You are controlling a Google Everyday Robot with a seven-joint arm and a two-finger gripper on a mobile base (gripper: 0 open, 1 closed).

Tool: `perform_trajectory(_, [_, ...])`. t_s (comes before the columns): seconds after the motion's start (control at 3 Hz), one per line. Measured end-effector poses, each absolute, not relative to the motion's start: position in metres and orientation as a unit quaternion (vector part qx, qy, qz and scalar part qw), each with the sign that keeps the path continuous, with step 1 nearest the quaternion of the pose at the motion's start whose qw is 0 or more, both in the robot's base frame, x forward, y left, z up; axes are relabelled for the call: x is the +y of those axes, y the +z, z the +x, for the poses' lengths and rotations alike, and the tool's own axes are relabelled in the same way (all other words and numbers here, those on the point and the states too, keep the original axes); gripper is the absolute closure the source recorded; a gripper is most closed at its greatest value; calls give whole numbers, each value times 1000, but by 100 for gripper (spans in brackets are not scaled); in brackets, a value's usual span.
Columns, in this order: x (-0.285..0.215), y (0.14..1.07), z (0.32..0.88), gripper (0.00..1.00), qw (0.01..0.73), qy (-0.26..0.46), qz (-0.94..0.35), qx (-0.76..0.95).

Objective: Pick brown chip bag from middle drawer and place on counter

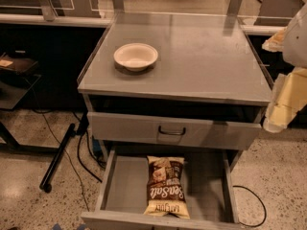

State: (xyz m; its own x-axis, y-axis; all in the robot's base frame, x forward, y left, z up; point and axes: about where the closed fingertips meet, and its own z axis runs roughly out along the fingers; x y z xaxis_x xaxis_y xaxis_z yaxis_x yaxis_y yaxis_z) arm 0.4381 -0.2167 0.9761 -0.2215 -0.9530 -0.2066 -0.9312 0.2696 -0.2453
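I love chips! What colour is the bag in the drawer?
The chip bag is dark brown with white lettering, yellow end; camera view. Gripper at right edge.

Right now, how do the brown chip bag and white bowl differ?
The brown chip bag lies flat in the middle drawer; the white bowl stands upright on the counter. The bag is dark and oblong; the bowl pale and round. Neither is touched: the gripper hangs beside the counter.
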Motion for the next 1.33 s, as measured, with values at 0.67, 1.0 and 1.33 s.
perform_trajectory(0.67, [-211,952,427,0,172,-17,-585,792])
perform_trajectory(1.0, [-209,881,417,0,175,4,-559,810])
perform_trajectory(1.33, [-209,882,417,0,175,4,-560,810])
